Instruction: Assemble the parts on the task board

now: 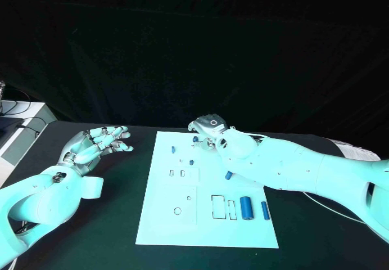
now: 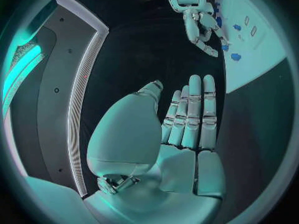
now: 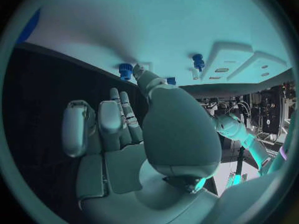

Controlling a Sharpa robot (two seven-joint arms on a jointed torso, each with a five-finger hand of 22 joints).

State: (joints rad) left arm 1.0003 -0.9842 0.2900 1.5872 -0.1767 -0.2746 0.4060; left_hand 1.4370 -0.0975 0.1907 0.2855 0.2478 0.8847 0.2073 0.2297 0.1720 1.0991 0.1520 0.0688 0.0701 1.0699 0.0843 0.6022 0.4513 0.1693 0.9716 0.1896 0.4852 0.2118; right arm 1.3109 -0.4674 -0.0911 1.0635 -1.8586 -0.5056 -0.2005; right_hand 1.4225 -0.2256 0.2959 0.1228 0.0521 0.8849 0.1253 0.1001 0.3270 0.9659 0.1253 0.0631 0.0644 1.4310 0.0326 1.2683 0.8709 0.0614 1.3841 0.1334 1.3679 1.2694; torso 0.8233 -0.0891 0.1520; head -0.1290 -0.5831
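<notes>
- Fingers [image 1: 212,142] of our right hand [image 1: 212,134] curl down over the upper edge of the task board [image 1: 162,225], at centre frame in the head view; we cannot tell whether they pinch a part or only touch the board.
- Our right wrist view puts one fingertip just beside a small blue part [image 3: 126,70] standing in the board, with a second blue part [image 3: 198,60] standing a little further along the same white surface.
- Our task board lies flat in the middle of the black table [image 1: 97,242], running from centre frame down to the lower middle.
- We see small blue parts near the board's upper edge, one [image 1: 172,149] left of the right hand and one [image 1: 191,161] just below it.
- Two blue cylinders, a thick one [image 1: 245,208] and a slim one [image 1: 265,210], lie side by side in the lower right of the board, next to rectangular recesses [image 1: 218,207].
- Another blue part [image 1: 229,175] shows at the edge of our right arm [image 1: 308,169], which crosses the board's upper right corner.
- Our left hand [image 1: 95,145] hovers at the left of the frame, well apart from the board, released, fingers spread and holding nothing.
- Our left wrist view confirms that: palm flat, fingers [image 2: 194,114] extended side by side, the right hand [image 2: 198,20] visible far off at the board's edge.
</notes>
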